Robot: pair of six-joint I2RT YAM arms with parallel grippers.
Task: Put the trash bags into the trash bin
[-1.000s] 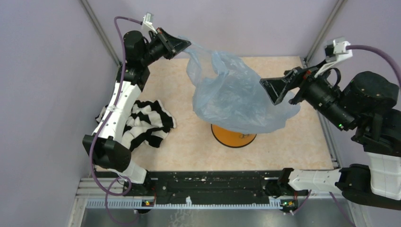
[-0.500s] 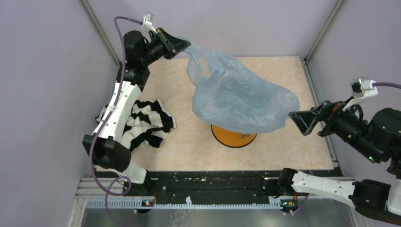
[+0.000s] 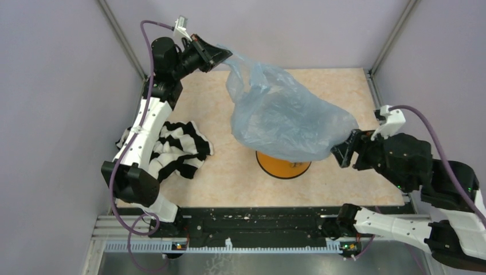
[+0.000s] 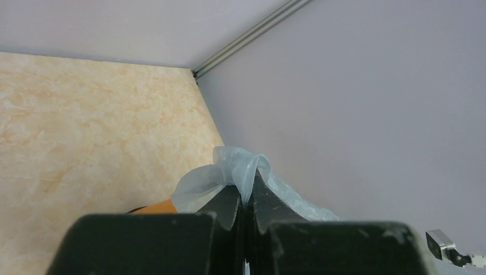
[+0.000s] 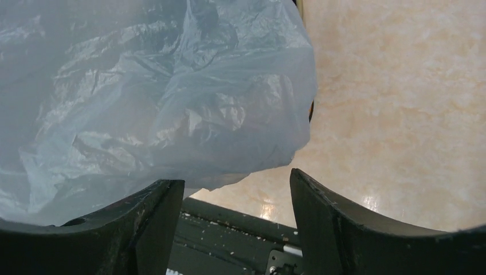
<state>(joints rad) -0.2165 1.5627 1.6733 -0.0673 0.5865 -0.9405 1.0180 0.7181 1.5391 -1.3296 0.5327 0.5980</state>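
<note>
Overhead, the job looked only begun. The bag (image 3: 286,123) hung in the air above the bin (image 3: 283,164), spread over its mouth rather than pushed inside. The left gripper (image 3: 220,55), at about eleven o'clock from the bag, held one corner up high. The right gripper (image 3: 339,153) sat at about four o'clock from the bag, right beside its lower edge; whether it touched the plastic could not be told from above. Only an orange arc of the bin showed at six o'clock under the bag. Its rim and inside were covered, so it was unclear whether any plastic had dipped in. A striped cloth (image 3: 177,146) lay at nine o'clock from the bin on the table (image 3: 344,91), partly under the left arm.

At the left wrist, the left gripper (image 4: 247,197) had its jaws pressed together on a bunched fold of the bag (image 4: 235,172). A sliver of the bin (image 4: 155,208) peeped out at eight o'clock from that fold; the rest was cut off by the fingers.

At the right wrist, the right gripper (image 5: 235,180) stood with its fingers apart, holding nothing. The bag (image 5: 160,97) filled the view from nine to twelve o'clock and hid nearly all of the bin. By my reckoning, lowering and stuffing the whole bag was left to do.
</note>
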